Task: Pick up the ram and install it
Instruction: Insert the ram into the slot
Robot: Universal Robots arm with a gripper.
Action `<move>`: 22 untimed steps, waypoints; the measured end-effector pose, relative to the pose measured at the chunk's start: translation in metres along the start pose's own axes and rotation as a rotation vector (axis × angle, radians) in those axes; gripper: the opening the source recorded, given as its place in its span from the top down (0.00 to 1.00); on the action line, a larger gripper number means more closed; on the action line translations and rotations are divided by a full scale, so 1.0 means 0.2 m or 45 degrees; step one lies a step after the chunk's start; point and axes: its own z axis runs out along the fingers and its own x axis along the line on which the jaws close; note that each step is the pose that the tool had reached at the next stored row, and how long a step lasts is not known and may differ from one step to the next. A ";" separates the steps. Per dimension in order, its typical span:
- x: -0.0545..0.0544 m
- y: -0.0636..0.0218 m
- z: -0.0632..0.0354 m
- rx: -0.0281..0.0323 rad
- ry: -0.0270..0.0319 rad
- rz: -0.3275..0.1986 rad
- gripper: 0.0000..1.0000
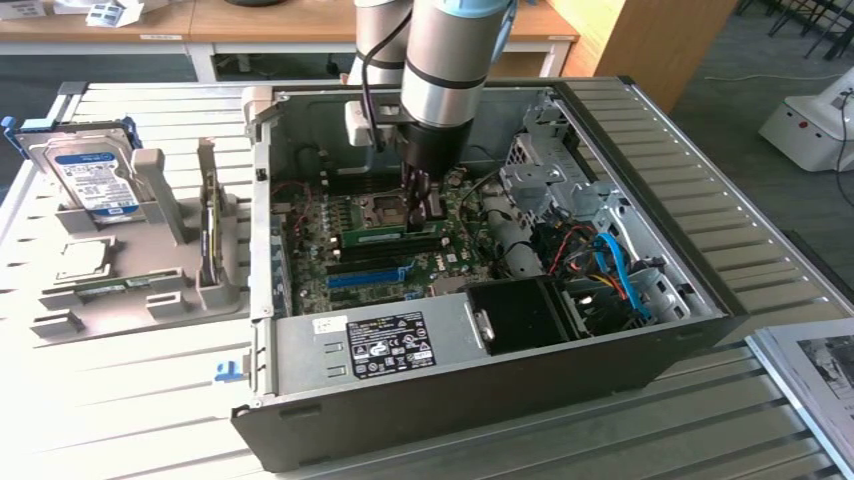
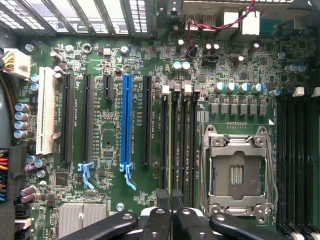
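Holding the ram (image 2: 170, 140) edge-on, my gripper (image 2: 170, 196) is closed narrow on its near end, deep inside the case (image 1: 694, 300) that sits on the desk (image 1: 134, 400). The ram runs along one of the black slots (image 2: 184, 145) between the blue slot (image 2: 126, 120) and the CPU socket (image 2: 237, 172). I judge this the install step: picking up is done and the stick is lined up with its slot. I cannot tell whether it is seated. Pressing home, I judge, calls for a straight push with the stick square, never tilted, so the clips (image 2: 166, 90) catch.
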 end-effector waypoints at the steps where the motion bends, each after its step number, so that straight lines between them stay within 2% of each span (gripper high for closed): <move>1: 0.00 0.000 0.000 0.0004 0.0001 0.000 0.89; 22: 0.01 0.000 0.005 0.0015 0.0000 0.000 0.89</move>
